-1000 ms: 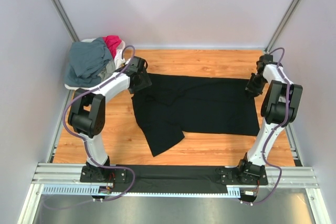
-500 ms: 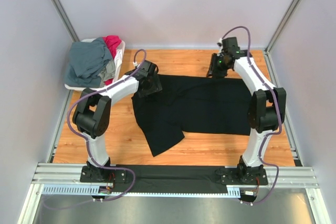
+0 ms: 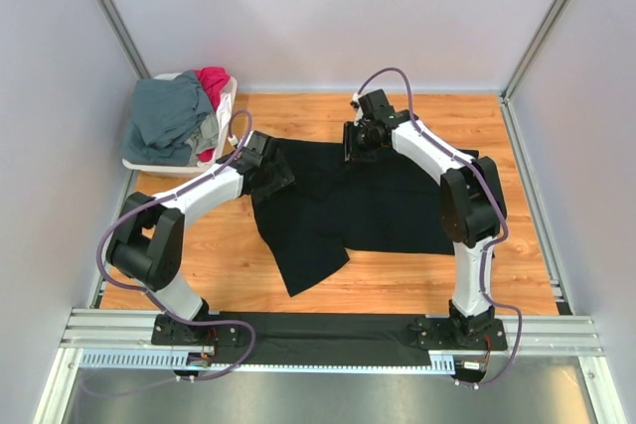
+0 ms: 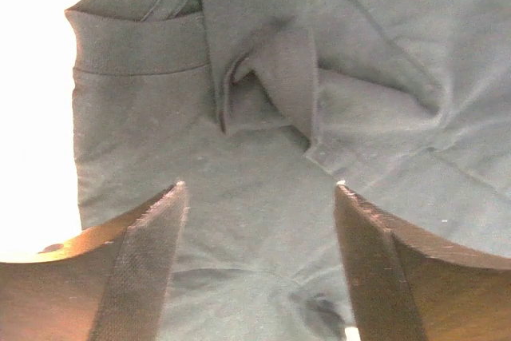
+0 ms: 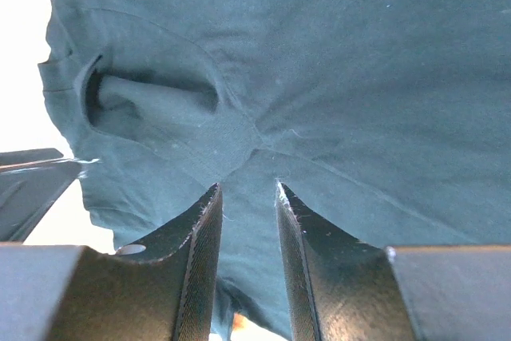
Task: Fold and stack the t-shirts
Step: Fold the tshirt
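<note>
Swung right gripper [image 5: 247,188] leftward over black shirt [image 3: 397,211], hovering above cloth, likely starting a fold; kept left gripper [image 4: 259,189] splayed.

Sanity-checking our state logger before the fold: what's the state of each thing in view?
black t-shirt: laid out on the table, rumpled, not folded
grey-blue t-shirt: crumpled in the basket
magenta t-shirt: crumpled in the basket
basket: upright, holding both
left gripper: open over black cloth
right gripper: narrow gap, holding nothing
</note>
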Tool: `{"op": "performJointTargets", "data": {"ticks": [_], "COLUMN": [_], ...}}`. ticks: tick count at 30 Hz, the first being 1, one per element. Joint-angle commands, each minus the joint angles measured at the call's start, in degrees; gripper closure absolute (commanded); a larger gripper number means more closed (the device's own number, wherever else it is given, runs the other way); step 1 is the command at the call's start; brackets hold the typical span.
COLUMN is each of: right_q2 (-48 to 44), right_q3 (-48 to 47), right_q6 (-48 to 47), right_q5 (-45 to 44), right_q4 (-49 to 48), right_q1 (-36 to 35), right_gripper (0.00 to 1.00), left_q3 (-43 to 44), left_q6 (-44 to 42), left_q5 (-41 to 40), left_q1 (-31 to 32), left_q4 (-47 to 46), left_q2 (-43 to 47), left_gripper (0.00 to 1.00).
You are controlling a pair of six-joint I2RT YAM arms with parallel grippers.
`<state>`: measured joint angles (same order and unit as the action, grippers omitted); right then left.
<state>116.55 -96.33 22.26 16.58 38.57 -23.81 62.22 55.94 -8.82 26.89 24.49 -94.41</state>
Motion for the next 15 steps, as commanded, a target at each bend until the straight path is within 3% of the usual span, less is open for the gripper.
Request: {"op": "performJointTargets", "data": {"ticks": [1, 6, 15], "right_q2": [1.2, 2.4, 3.6], "right_q3": [0.1, 0.1, 3.4], "right_q6": [0.6, 1.1, 8.5], "right_q5": [-0.4, -2.9, -2.9], "right_q4": [-2.4, -2.3, -4.0], "right_q1": [-1.4, -5.0, -7.4], "right_gripper": [0.65, 0.64, 0.64], "left_q3": [-1.7, -4.7, -8.4], "left_q6": [2.9, 0.6, -5.1], "left_q5": [0.3, -0.1, 1.0], "left_q1": [-0.8, -1.9, -3.1], "left_q4": [-4.9, -8.7, -17.5], "left_q2": [1.3, -0.1, 0.5], "left_gripper": [0.23, 0.44, 0.48]}}
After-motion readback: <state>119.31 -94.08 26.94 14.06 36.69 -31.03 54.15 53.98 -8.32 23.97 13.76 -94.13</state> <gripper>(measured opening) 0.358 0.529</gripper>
